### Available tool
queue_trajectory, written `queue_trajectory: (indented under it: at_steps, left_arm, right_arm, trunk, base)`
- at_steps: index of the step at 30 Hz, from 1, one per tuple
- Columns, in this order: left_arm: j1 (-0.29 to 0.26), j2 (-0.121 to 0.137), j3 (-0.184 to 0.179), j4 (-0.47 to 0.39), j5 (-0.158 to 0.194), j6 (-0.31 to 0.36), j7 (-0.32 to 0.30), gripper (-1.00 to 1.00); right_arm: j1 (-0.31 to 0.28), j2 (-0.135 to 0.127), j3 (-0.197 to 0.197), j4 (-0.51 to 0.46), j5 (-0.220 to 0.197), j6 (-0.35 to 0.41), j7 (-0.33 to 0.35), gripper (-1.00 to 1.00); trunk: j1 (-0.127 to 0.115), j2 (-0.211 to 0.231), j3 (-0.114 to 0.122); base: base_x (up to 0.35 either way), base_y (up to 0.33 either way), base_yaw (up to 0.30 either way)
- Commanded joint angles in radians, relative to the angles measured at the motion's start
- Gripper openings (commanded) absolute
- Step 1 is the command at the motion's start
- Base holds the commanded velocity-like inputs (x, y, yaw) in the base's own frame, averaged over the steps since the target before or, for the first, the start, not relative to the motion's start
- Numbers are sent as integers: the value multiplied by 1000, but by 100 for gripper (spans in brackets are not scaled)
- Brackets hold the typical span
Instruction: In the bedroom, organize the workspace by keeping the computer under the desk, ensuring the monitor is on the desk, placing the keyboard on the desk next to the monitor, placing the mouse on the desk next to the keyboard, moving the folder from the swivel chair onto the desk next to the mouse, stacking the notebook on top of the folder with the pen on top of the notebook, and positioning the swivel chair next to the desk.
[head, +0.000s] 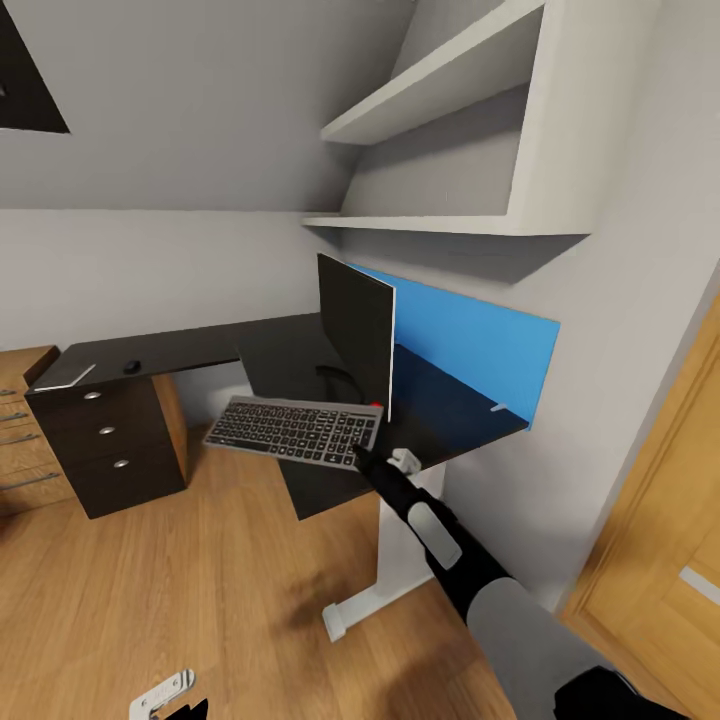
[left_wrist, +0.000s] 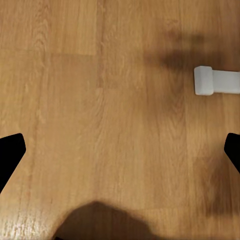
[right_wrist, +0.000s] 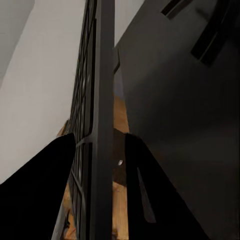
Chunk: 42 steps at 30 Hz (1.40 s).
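Sloped grey ceiling and pale walls close in the bedroom, with a wood-plank floor (head: 230, 560) below. Held in the air at the desk's (head: 290, 350) near edge, the keyboard (head: 293, 430) lies roughly level, its right end in the right gripper (head: 362, 458). In the right wrist view the two black fingers (right_wrist: 42, 185) sit on either side of the keyboard's thin edge (right_wrist: 102, 100), with a gap beside the right-hand finger. Just behind the keyboard stands the monitor (head: 355, 335), seen nearly edge-on on the black top, a red dot at its lower corner. Far left on the desk lies the mouse (head: 131, 367), well apart from the keyboard, above the dark drawer unit (head: 108, 440). Behind the monitor runs a blue wall panel (head: 470, 345), with white shelves (head: 450, 150) above. At the right is an oak door (head: 665, 540). The left gripper (left_wrist: 120, 150) is spread wide, its fingertips (left_wrist: 10, 150) at the edges of the left wrist view over bare floor, near the desk's white foot (left_wrist: 215, 81).
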Motion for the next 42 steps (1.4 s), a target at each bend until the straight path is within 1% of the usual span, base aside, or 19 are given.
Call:
queue_trajectory:
  at_steps: [1,9,11,12,13,15,16,19,23,25,26,29,42]
  left_arm:
    - [0,0,-3,-3,9,2,9,100]
    - [0,0,-2,-3,9,1,9,100]
    - [0,0,-1,-3,9,1,8,100]
    - [0,0,0,-3,9,0,8,100]
    - [0,0,0,-3,9,0,8,100]
    - [0,0,0,-3,9,0,7,100]
    - [0,0,0,-3,9,0,7,100]
    - [0,0,-1,-3,9,0,8,100]
    - [0,0,-1,-3,9,1,9,100]
    - [0,0,-1,-3,9,1,9,100]
    - [0,0,-2,-3,9,1,9,100]
    - [0,0,-1,-3,9,0,8,100]
    - [0,0,-2,-3,9,0,8,100]
  right_arm:
    - [-1,0,13,2,-12,-10,-8,-100]
    - [-1,0,84,5,-14,-18,-21,-100]
    - [-1,0,91,5,-14,-16,-18,-100]
    - [-1,0,94,5,-21,-16,-14,-100]
    - [-1,0,94,5,-32,-16,-9,-100]
    - [-1,0,93,5,-76,-15,3,-100]
    - [-1,0,93,4,-91,-15,7,-100]
    - [-1,0,91,5,-178,-15,19,-100]
    - [-1,0,90,5,-225,-16,24,-100]
    - [0,0,91,5,-227,-16,24,-100]
    - [19,0,91,3,-227,-17,24,-100]
    - [25,0,92,2,-228,-16,23,-100]
    - [26,0,92,2,-227,-19,18,-100]
  trunk:
    - [0,-1,-1]
    - [0,-1,-1]
    - [0,-1,-1]
    - [0,-1,-1]
    - [0,-1,-1]
    - [0,-1,-1]
    - [0,-1,-1]
    - [0,-1,-1]
    - [0,-1,-1]
    - [0,-1,-1]
    - [0,-1,-1]
    - [0,-1,-1]
    - [0,-1,14]
  base:
    - [0,0,0]
    - [0,1,0]
    - [0,113,0]
    - [0,250,0]
    - [0,275,0]
    - [0,241,0]
    - [0,135,0]
    - [0,74,0]
    - [0,18,0]
    - [0,2,0]
    - [0,0,0]
    - [0,0,0]
    - [0,0,159]
